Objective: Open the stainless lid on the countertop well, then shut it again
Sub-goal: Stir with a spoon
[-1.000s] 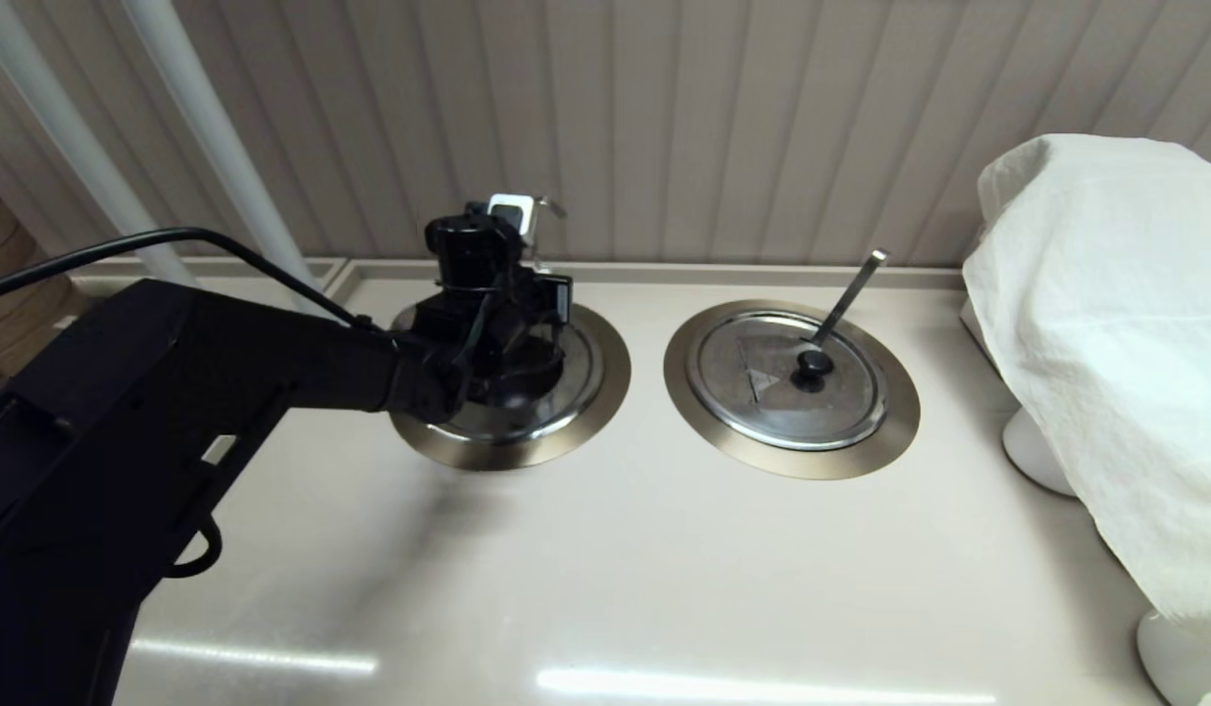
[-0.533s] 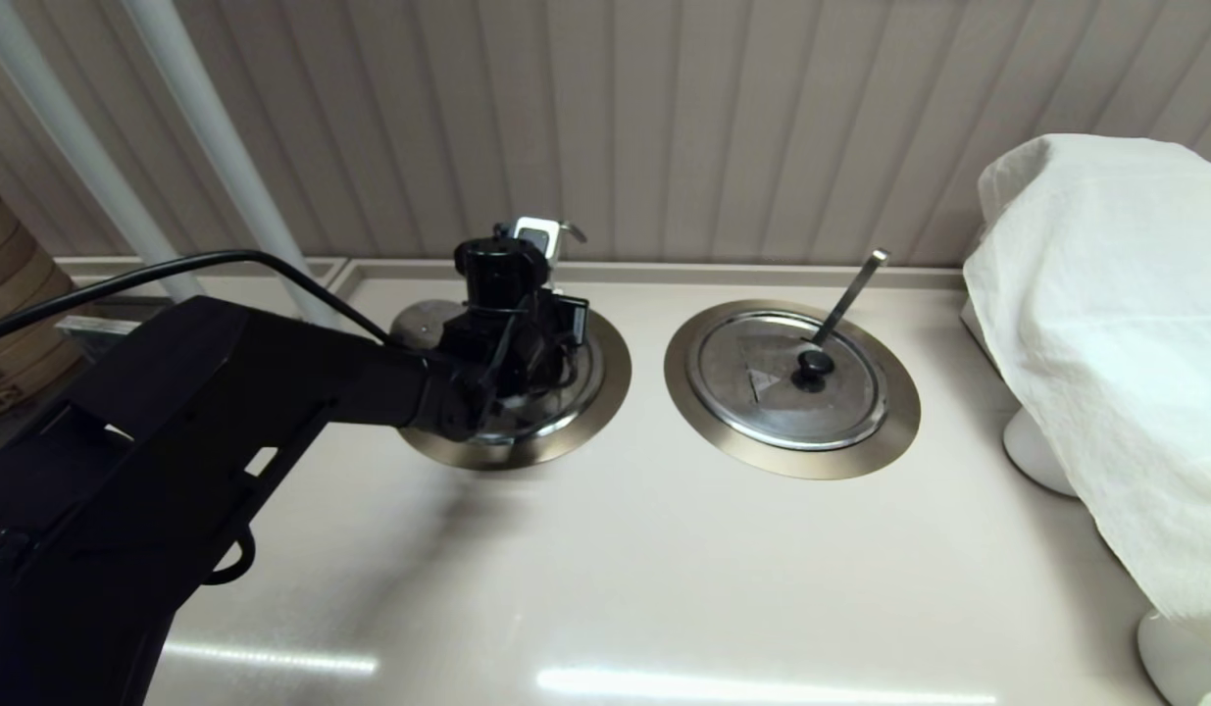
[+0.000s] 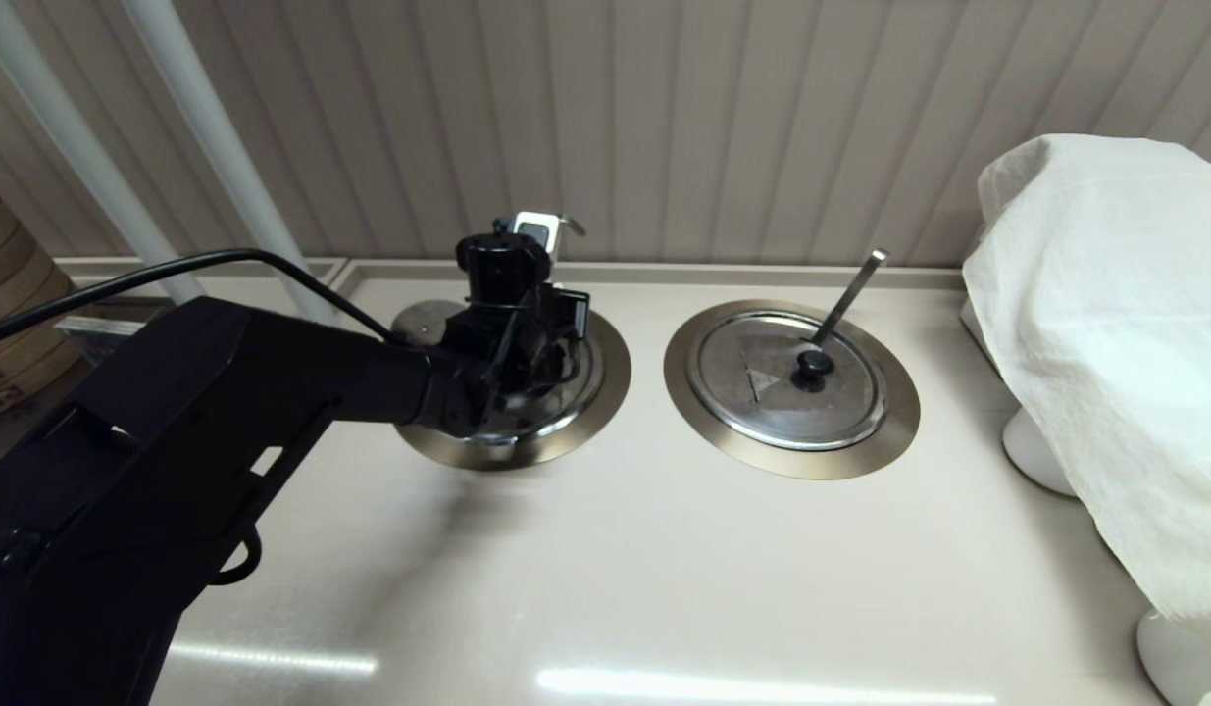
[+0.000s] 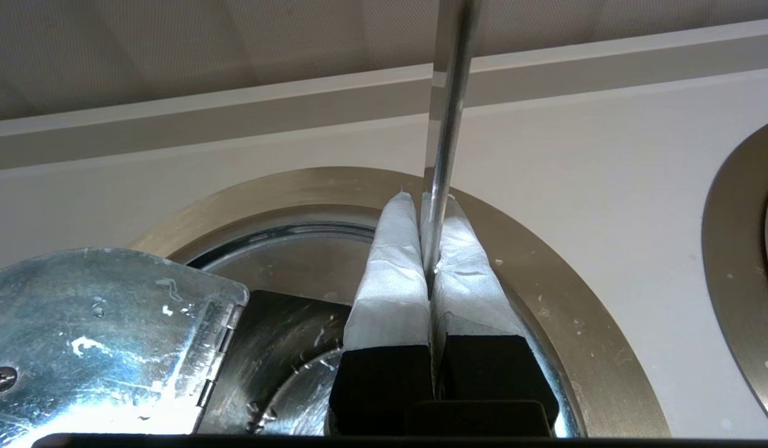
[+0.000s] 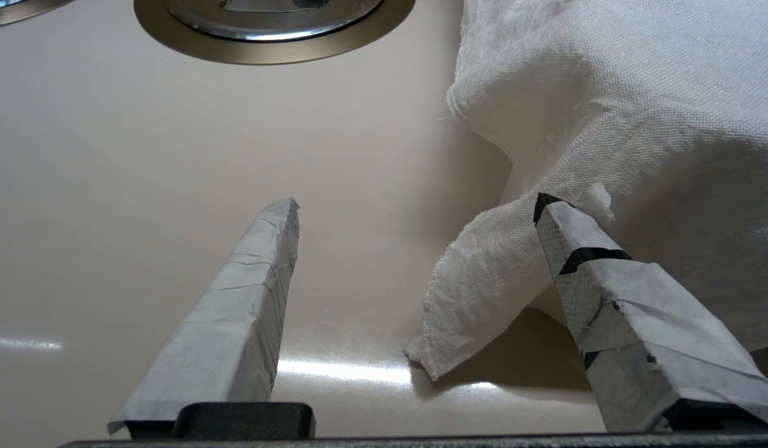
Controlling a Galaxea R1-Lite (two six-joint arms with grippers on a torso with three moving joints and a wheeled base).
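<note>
Beige countertop (image 3: 664, 569) under ribbed wall panelling (image 3: 713, 118); left claw (image 4: 428, 274) pinched together, right claw (image 5: 415, 242) spread apart.

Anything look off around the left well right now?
One thing: the left gripper is shut with its tips at the ladle handle, which runs up along their seam. It is not on the stainless lid, whose hinged flap stands raised beside it. Whether the tips pinch the handle is unclear.

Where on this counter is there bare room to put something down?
The wide beige countertop in front of both steel-ringed wells is bare, up to the white draped cloth on the right. A narrow strip lies between the rings. The left countertop well is crowded by the left pincer.
</note>
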